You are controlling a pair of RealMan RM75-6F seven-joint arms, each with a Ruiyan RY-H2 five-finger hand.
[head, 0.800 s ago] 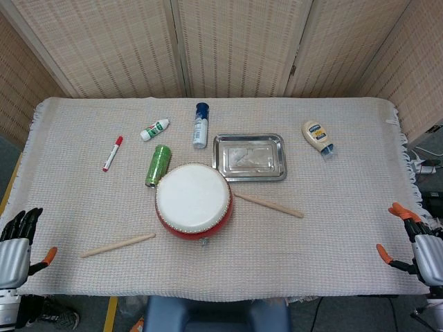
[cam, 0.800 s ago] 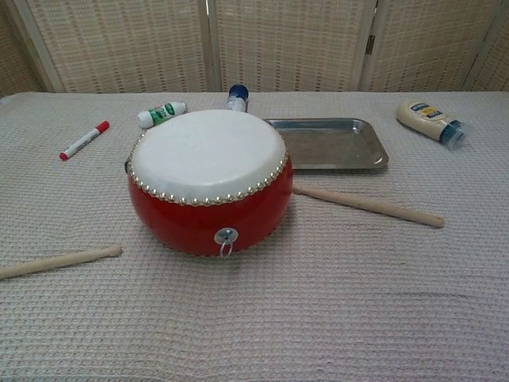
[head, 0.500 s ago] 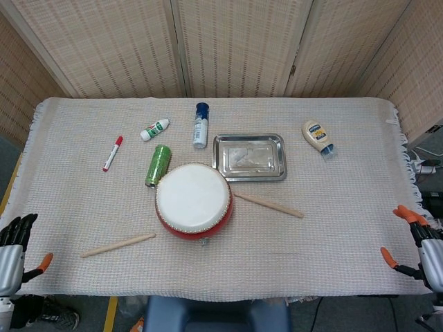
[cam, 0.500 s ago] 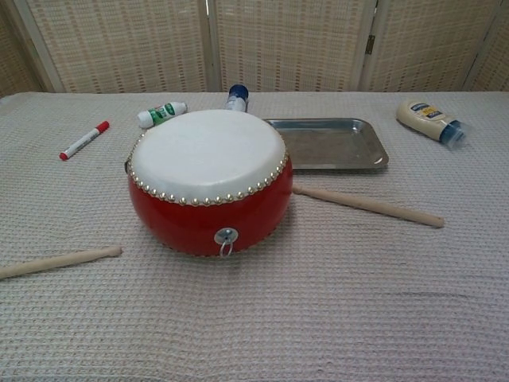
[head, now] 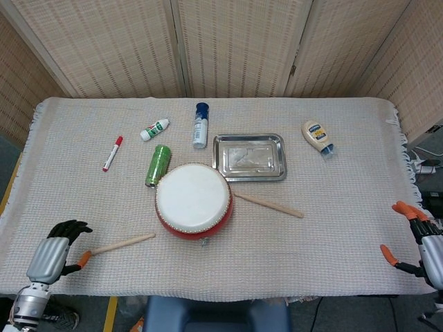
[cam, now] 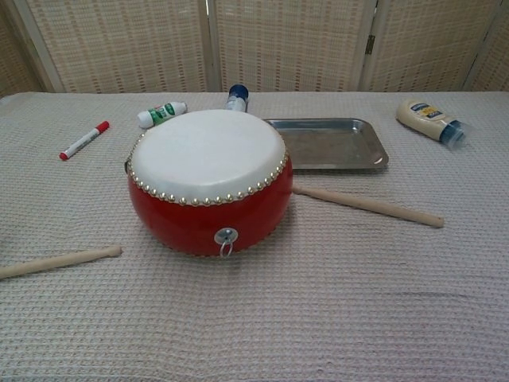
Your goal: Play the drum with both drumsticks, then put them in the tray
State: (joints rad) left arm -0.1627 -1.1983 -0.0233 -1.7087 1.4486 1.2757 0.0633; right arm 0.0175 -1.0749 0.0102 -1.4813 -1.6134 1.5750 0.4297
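Observation:
A red drum [head: 193, 202] [cam: 208, 180] with a white skin stands in the middle of the cloth. One wooden drumstick [head: 122, 243] [cam: 57, 262] lies to its left, the other drumstick [head: 268, 205] [cam: 367, 205] to its right. The steel tray [head: 250, 157] [cam: 330, 144] sits behind the drum, nothing in it. My left hand [head: 54, 250] hovers over the near left corner, right by the butt end of the left drumstick, fingers apart and holding nothing. My right hand [head: 423, 241] hangs at the table's right edge, fingers spread, holding nothing. The chest view shows neither hand.
A red marker [head: 113, 153] [cam: 83, 140], a white-green tube [head: 155, 129] [cam: 161, 114], a green can [head: 158, 165] and a blue-capped bottle [head: 201, 125] [cam: 236, 97] lie behind the drum on the left. A mayonnaise bottle [head: 318, 137] [cam: 430, 120] lies at the far right.
My left hand has moved in from the left table edge to the butt end of the left drumstick. The right hand has barely shifted. Nothing on the table has moved.

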